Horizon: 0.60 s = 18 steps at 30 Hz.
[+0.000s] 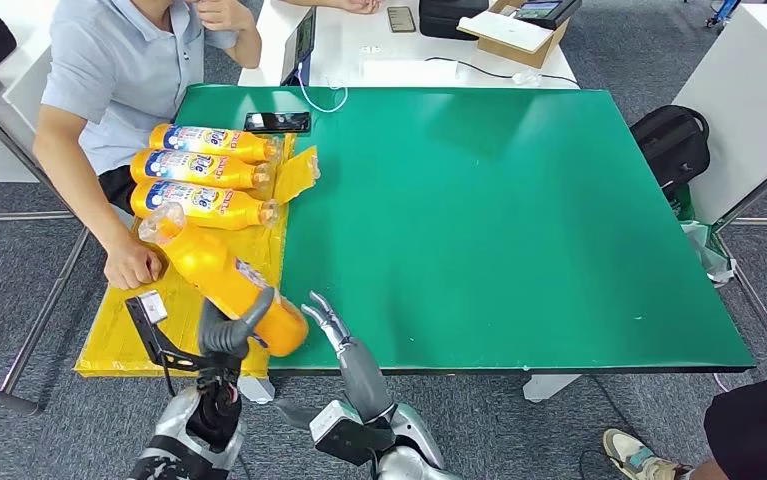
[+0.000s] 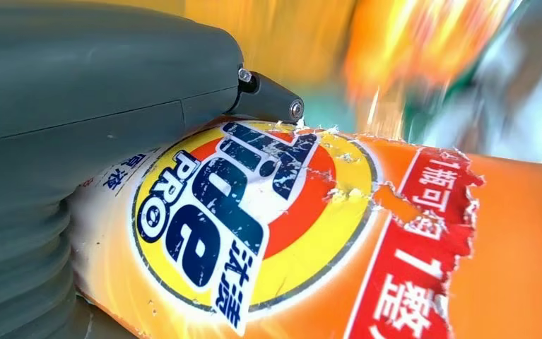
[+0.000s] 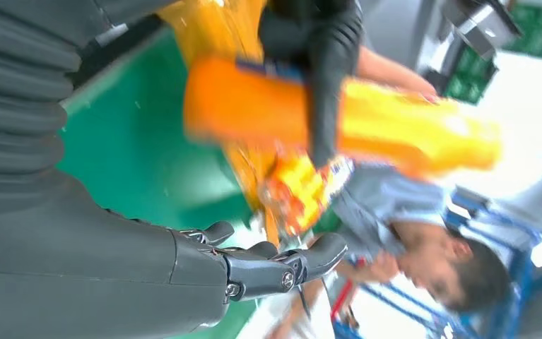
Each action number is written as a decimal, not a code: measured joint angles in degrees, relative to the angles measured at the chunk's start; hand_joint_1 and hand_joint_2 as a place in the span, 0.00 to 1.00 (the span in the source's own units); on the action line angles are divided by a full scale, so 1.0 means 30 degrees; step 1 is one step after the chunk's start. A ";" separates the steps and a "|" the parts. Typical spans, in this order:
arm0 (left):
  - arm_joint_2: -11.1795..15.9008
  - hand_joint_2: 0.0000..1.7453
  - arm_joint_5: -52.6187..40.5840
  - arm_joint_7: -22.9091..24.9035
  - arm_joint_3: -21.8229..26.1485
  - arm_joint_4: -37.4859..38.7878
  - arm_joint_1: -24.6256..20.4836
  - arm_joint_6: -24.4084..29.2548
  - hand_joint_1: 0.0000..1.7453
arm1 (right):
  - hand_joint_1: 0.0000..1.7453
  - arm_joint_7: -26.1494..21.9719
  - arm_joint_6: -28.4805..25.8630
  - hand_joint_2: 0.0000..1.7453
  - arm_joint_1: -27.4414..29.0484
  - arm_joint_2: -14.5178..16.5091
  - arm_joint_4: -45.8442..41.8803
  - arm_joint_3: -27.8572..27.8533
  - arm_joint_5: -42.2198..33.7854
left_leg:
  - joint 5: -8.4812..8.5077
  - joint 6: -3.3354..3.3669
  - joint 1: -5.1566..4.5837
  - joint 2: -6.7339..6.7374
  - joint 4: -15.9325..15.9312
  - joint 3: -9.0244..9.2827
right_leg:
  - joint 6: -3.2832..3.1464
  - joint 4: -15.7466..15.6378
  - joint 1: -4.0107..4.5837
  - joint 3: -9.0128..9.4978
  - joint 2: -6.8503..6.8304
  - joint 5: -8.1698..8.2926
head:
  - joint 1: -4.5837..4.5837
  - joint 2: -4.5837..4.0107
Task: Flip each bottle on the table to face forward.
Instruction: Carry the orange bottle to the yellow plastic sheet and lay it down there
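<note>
Fingers point(image 1: 231, 335) of the left hand point(image 1: 227, 338) wrap around an orange bottle point(image 1: 221, 277), gripping it tilted above the yellow mat point(image 1: 184, 320) on the green desk point(image 1: 519, 230). Just beside it, the right hand point(image 1: 327, 320) hangs with its fingers spread, holding nothing. Beyond the held bottle three more bottles point(image 1: 199, 170) lie side by side, near a seated person's hand point(image 1: 131, 266)
</note>
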 joint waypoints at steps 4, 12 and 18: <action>0.0116 1.00 -0.2621 -0.0740 0.0872 0.1013 -0.0939 0.2918 1.00 | 0.00 0.0000 -0.1078 0.00 0.0357 -0.0348 -0.1381 0.0153 0.0104 | 0.0001 0.0001 -0.0001 0.0003 0.0000 -0.0008 | -0.0001 0.0004 -0.0003 0.0003 0.0001 -0.0001 | 0.0002 0.0000; 0.0280 1.00 -1.3143 -0.1912 0.2327 0.2714 -0.2544 0.8202 1.00 | 0.00 0.0000 -0.0335 0.00 0.0739 -0.0847 -0.2818 0.0301 -0.0482 | 0.0006 0.0007 -0.0007 -0.0010 0.0000 -0.0011 | 0.0000 0.0002 -0.0008 0.0006 -0.0005 0.0000 | 0.0004 0.0000; 0.0288 1.00 -2.8221 0.0436 0.4646 0.4550 -0.3642 0.8828 1.00 | 0.00 0.0000 0.0471 0.00 0.0805 -0.0978 -0.3168 0.0322 -0.0635 | 0.0007 0.0008 -0.0006 0.0012 0.0000 -0.0005 | -0.0001 0.0006 -0.0006 -0.0002 -0.0004 0.0001 | 0.0004 0.0000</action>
